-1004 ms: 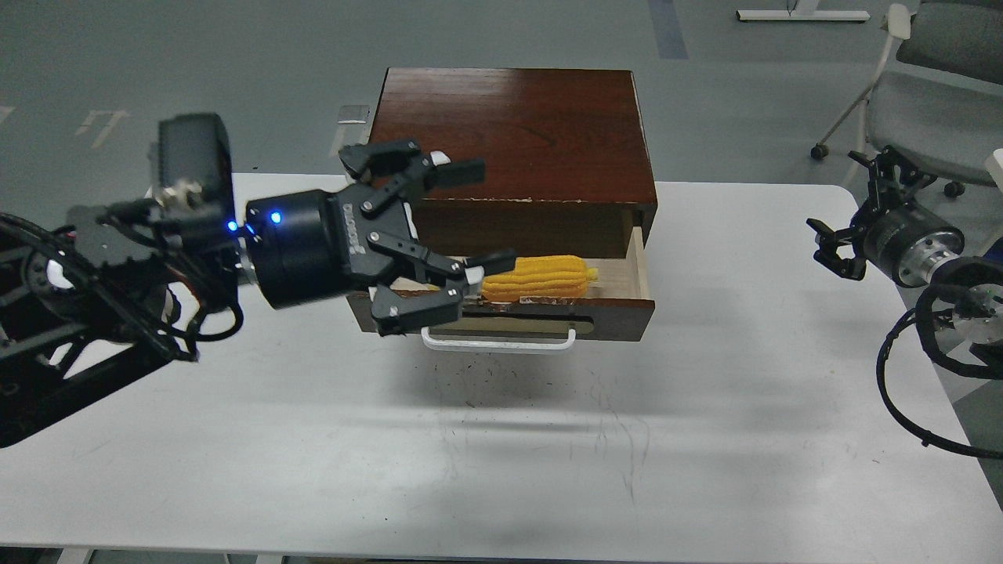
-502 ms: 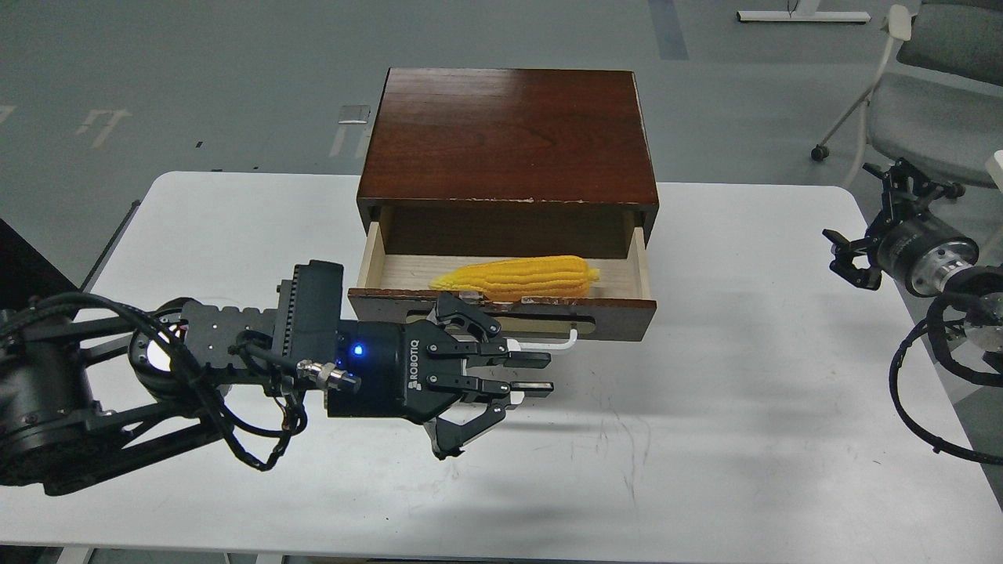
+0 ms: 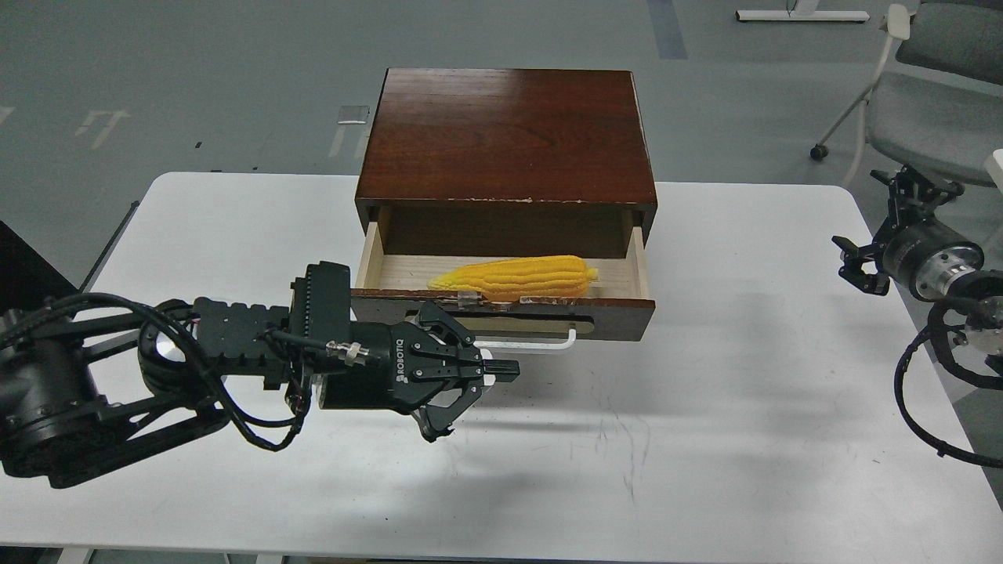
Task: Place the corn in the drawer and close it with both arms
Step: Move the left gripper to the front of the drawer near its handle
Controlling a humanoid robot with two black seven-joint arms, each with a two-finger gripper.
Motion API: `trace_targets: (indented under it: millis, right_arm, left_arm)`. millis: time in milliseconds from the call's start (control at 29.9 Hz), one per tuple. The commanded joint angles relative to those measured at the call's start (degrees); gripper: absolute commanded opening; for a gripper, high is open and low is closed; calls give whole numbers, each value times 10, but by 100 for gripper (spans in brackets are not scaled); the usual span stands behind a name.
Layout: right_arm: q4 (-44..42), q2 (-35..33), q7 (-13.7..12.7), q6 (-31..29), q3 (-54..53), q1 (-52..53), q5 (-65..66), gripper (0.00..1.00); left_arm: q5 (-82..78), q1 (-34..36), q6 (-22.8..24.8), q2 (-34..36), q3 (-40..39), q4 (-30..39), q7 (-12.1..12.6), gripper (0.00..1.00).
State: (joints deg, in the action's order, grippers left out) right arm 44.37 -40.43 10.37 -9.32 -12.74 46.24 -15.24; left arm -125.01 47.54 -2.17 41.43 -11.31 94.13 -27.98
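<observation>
The corn (image 3: 513, 277) is laid inside the open drawer (image 3: 501, 307), its long axis running left to right along the front panel, thick end to the right and tapered tip to the left. The left gripper (image 3: 501, 370) is seen just in front of the white handle (image 3: 533, 345), its jaws pressed together. The right gripper (image 3: 860, 266) is held over the right edge of the counter (image 3: 705, 439); its jaws are spread wide.
</observation>
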Motion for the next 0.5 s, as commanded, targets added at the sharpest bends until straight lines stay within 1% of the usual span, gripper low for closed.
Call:
trace_targets:
  millis: [0,134,301,469]
  right_arm:
    - [-2,-1,0,1,0,0,2,100]
    - [-3,0,0,1,0,-7,3,100]
    - [-3,0,0,1,0,-12,3,100]
    - [-3,0,0,2,0,-15,3,100]
  left_arm:
    - [0,-4,3,0,1,0,0,0]
    - [0,-5,16,0,2,-4,0,0]
    - [0,-8,21,1,1,-14,0,0]
    - [0,-41,38,13,-5,-16,0,0]
